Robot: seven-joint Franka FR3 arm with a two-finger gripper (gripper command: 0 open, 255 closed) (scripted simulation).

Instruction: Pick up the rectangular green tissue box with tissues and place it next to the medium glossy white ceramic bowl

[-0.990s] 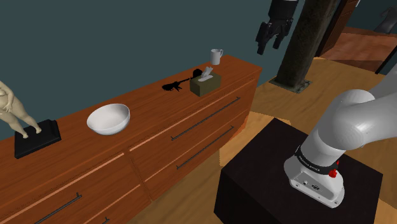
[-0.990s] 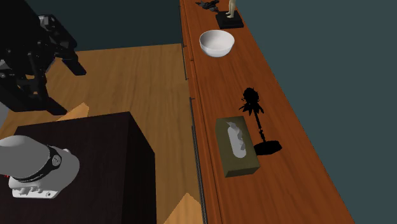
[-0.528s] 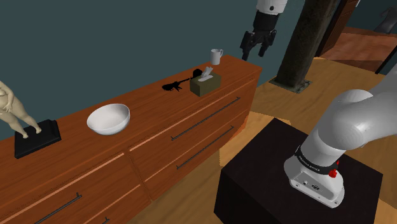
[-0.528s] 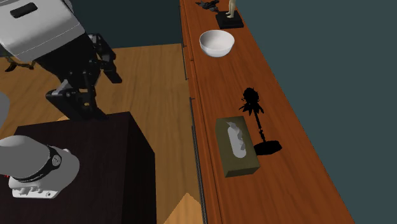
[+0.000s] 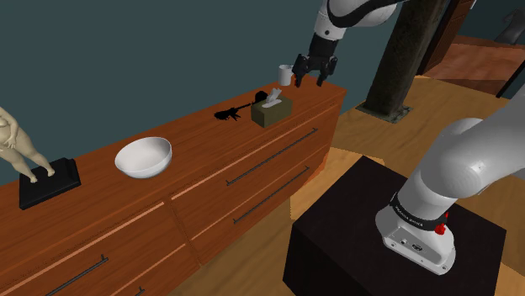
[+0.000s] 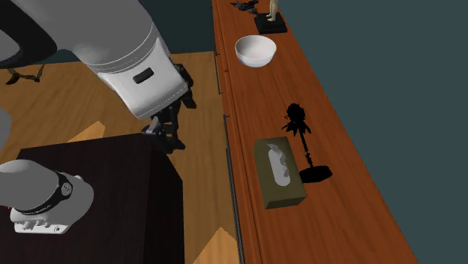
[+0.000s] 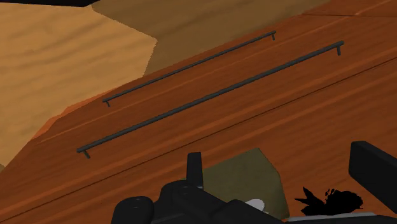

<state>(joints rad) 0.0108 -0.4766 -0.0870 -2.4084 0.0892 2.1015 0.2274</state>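
Shoulder view: pincer (image 5: 308, 78) hangs open and empty over the counter (image 5: 210, 181), near the box (image 5: 272, 110); bowl (image 5: 143, 157) well apart.
Second exterior view: box lies untouched, not yet lifted.
Wrist view: fingers (image 7: 375, 167) spread, box below them; grasp, carry, placing all remain.

The two black fingers (image 7: 375, 167) stand wide apart. Between them lies an olive green tissue box (image 7: 245, 175) on the brown wooden table (image 7: 318, 137), with a bit of white tissue (image 7: 254, 204) showing on it. Just beside the box is a black ornament (image 7: 331, 200). Two long dark handles (image 7: 210, 97) run along the table's front, and past it is a lighter wooden floor (image 7: 57, 57).
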